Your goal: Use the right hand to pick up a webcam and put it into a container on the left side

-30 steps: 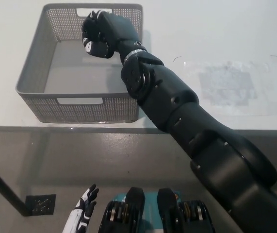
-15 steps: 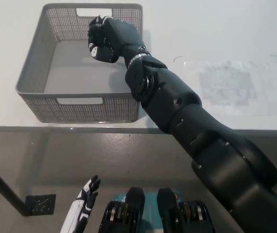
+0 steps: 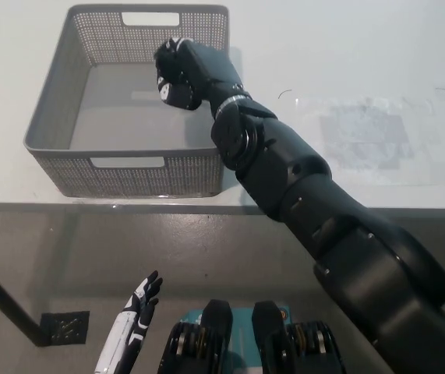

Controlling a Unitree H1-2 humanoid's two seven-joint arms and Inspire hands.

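Down low, nearest the camera, white left hand (image 3: 139,310) at the lower left, below the table edge, fingers spread and pointing up, holding nothing. Resting there, well apart from the action.

Moving up: black right arm (image 3: 316,210) sweeping in from the bottom right, crossing the front edge of the white table (image 3: 362,62) on a long diagonal toward the upper left. Forearm passing just over the near right corner of the grey mesh container (image 3: 51,140).

At the end of the reach, black right hand (image 3: 185,72) hanging over the container's right side, inside the rim line, curled into a tight fist with fingers turned toward the basket floor. A small white spot showing among the clenched fingers; cannot tell whether that is the webcam or part of the hand. No webcam in plain sight anywhere; if held, hidden inside the fist.

Container floor bare and grey under and left of the hand, plenty of open room toward the left wall. Handle slots cut in the near and far walls. Container's near wall set just back from the table's front edge.

Farther right, wide bare tabletop with a faint smudged patch (image 3: 362,136).
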